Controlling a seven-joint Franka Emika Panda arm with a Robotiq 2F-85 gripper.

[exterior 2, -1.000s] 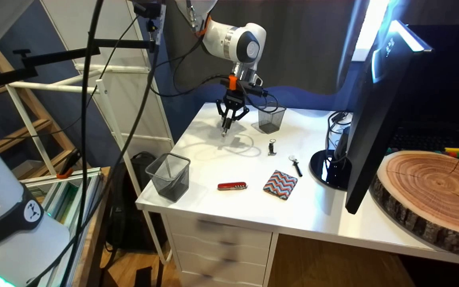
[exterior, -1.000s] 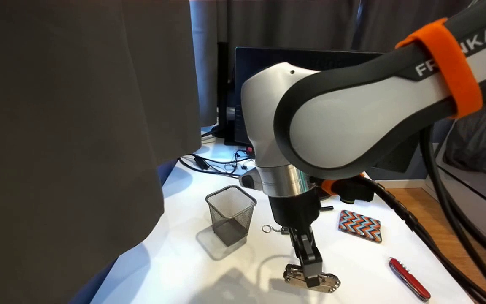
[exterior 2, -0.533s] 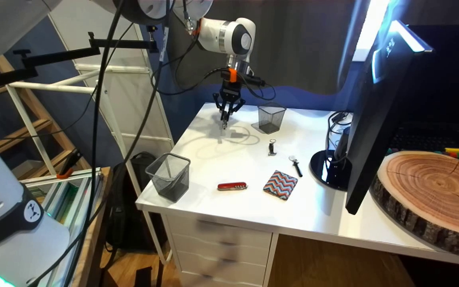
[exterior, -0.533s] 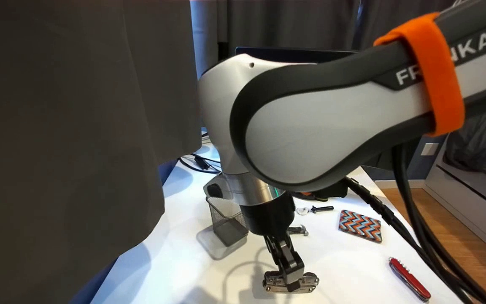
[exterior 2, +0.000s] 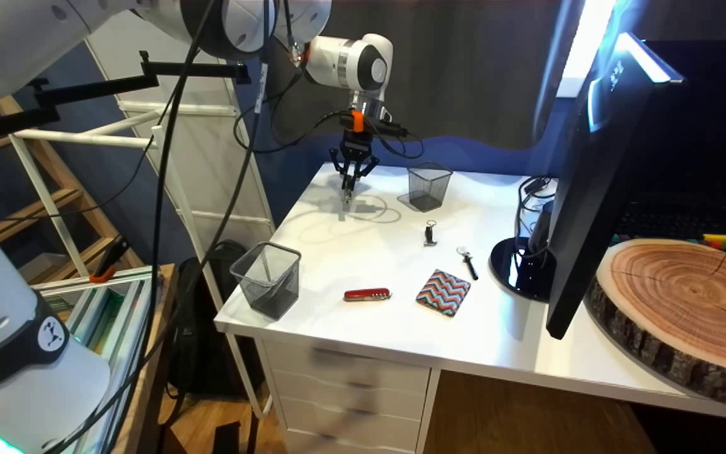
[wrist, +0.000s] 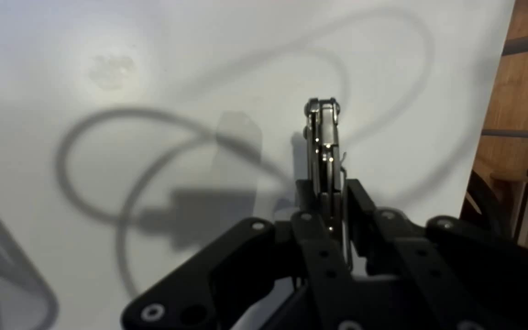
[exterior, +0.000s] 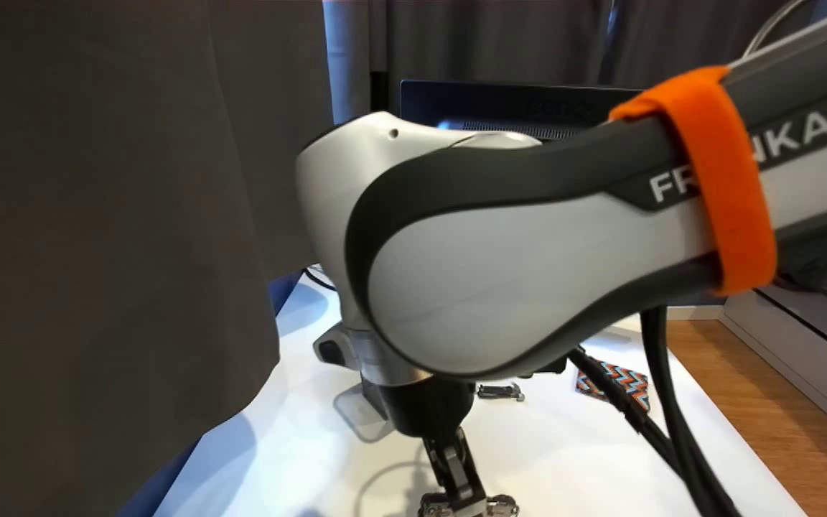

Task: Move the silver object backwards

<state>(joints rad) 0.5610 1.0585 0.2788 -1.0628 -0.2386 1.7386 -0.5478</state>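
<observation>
The silver object [wrist: 328, 128] is a slim, folded metal multi-tool. My gripper [wrist: 330, 197] is shut on it, with one dark finger on each side. Its far end sticks out past the fingertips in the wrist view. In an exterior view the silver object [exterior: 503, 505] shows on both sides of the gripper [exterior: 468, 502], at the bottom edge of the picture. In an exterior view the gripper [exterior 2: 348, 186] holds the silver object [exterior 2: 346, 200] over the back left of the white desk [exterior 2: 331, 252]. Its shadow lies apart from it, so it seems raised a little.
A mesh cup [exterior 2: 429, 188] stands right of the gripper, another mesh cup [exterior 2: 268, 284] at the front left corner. A red tool [exterior 2: 367, 294], a zigzag pouch [exterior 2: 443, 292], a small keyring item [exterior 2: 430, 235], a black key item [exterior 2: 469, 265] and a monitor [exterior 2: 602, 208] are farther off.
My gripper has moved left in both exterior views with the silver object held in it, away from the mesh cup. In an exterior view it now also sits lower in the picture.
</observation>
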